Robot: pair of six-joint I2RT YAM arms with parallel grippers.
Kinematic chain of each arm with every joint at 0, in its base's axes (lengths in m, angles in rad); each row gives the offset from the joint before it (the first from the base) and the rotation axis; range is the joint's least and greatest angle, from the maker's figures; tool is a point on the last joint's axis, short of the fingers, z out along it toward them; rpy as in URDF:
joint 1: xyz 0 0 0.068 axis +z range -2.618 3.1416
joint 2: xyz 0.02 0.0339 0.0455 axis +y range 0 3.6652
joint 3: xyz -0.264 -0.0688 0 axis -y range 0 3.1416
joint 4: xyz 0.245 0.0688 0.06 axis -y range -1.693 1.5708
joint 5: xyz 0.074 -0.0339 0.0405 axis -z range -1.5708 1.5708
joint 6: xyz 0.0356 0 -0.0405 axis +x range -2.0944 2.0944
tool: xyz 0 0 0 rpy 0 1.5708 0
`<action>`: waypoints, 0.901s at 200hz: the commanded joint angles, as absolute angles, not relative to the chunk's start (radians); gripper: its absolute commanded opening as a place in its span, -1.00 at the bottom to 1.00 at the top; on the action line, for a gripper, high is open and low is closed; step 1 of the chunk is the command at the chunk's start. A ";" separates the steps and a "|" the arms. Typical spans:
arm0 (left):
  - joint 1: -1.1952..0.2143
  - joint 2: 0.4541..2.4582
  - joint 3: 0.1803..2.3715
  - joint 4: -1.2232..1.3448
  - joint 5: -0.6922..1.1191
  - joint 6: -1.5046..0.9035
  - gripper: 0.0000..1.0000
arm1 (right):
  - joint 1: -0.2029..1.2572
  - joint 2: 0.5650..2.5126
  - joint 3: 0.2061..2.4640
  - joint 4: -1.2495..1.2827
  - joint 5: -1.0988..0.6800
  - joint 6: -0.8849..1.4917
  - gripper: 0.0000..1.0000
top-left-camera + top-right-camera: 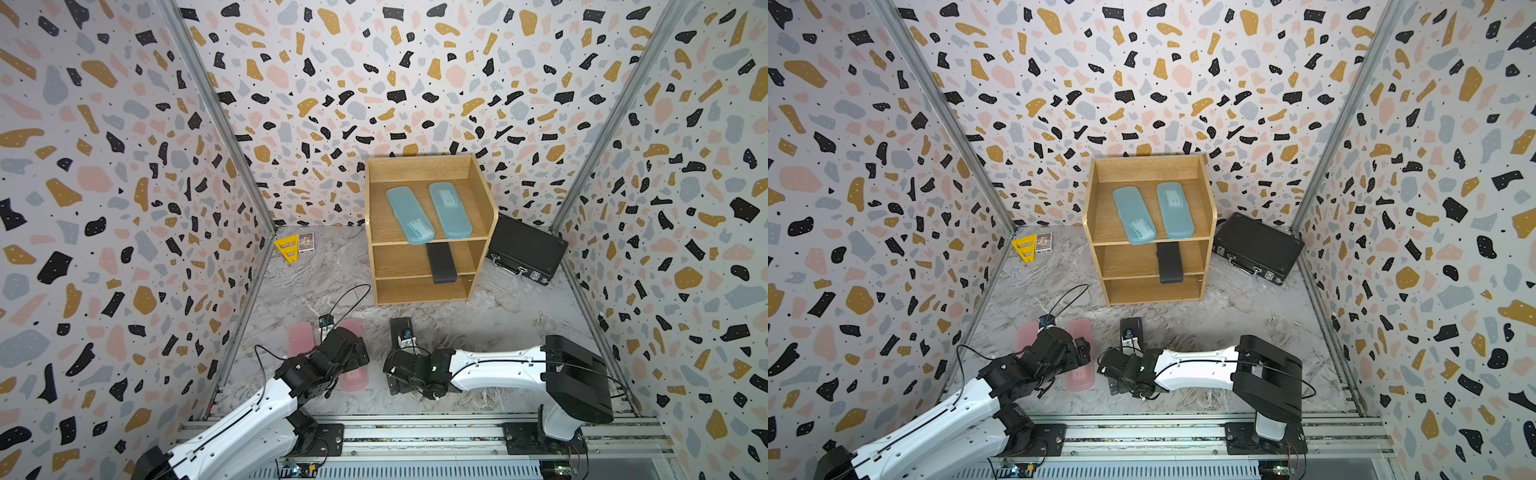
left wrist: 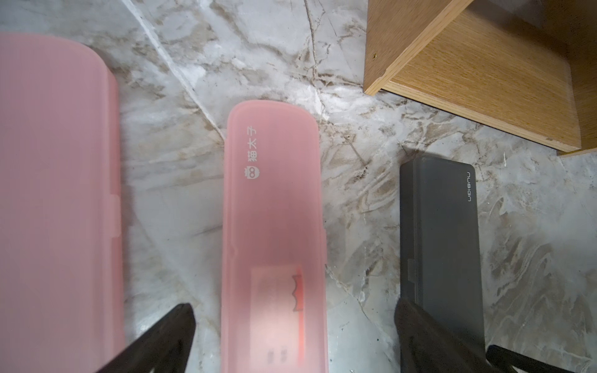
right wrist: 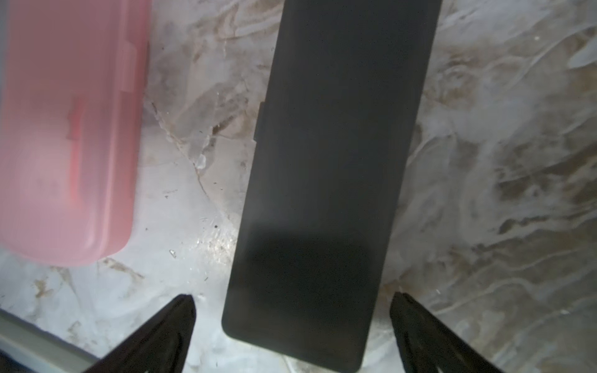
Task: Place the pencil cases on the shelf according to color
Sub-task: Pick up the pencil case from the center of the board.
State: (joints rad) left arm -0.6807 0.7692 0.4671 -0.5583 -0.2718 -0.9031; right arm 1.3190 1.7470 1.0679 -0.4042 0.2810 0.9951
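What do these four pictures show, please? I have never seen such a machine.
These are two robot arms, the left arm and the right arm, each ending in a two-fingered gripper. The two wide pictures come from one camera head above, looking down. The two close pictures come from cameras on the wrists. On the marble table stands a wooden shelf, with two teal pencil cases on its top tier and a black case on the middle tier. Two pink cases and a second black case lie on the table. The left gripper is open over one pink case, the right gripper open over the second black case. Nothing is held.
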 commanded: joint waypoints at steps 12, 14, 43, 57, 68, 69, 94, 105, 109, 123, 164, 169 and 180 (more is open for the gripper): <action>-0.675 0.757 0.457 -0.561 -0.270 -0.899 0.99 | 1.328 1.760 1.088 -0.456 0.296 1.030 1.00; -0.675 0.755 0.457 -0.561 -0.270 -0.899 0.99 | 1.328 1.761 1.088 -0.457 0.297 1.031 1.00; -0.675 0.748 0.453 -0.561 -0.271 -0.899 0.99 | 1.328 1.774 1.093 -0.454 0.302 1.029 1.00; -0.675 0.746 0.452 -0.566 -0.270 -0.899 0.99 | 1.328 1.784 1.094 -0.455 0.305 1.027 1.00; -0.675 0.744 0.453 -0.566 -0.270 -0.899 0.99 | 1.328 1.789 1.095 -0.455 0.309 1.029 1.00; -0.675 0.743 0.453 -0.567 -0.270 -0.899 0.99 | 1.328 1.789 1.094 -0.455 0.309 1.029 1.00; -0.675 0.739 0.454 -0.566 -0.271 -0.895 0.99 | 1.328 1.793 1.073 -0.433 0.318 1.044 1.00; -0.675 0.740 0.457 -0.571 -0.274 -0.894 0.99 | 1.327 1.799 1.064 -0.420 0.318 1.048 1.00; -0.675 0.740 0.458 -0.573 -0.273 -0.894 0.99 | 1.328 1.801 1.063 -0.417 0.315 1.048 1.00; -0.675 0.740 0.461 -0.573 -0.275 -0.894 0.99 | 1.328 1.815 1.066 -0.418 0.316 1.050 1.00; -0.675 0.748 0.460 -0.563 -0.270 -0.894 0.99 | 1.328 1.829 1.039 -0.398 0.323 1.061 1.00; -0.675 0.749 0.460 -0.562 -0.270 -0.895 0.99 | 1.328 1.828 1.034 -0.395 0.325 1.064 1.00; -0.675 0.749 0.460 -0.563 -0.271 -0.896 0.99 | 1.328 1.822 1.024 -0.394 0.330 1.065 1.00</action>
State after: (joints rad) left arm -0.6807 0.7483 0.4660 -0.5686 -0.2699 -0.9031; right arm 1.3293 1.8072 1.0626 -0.3996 0.3191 1.0367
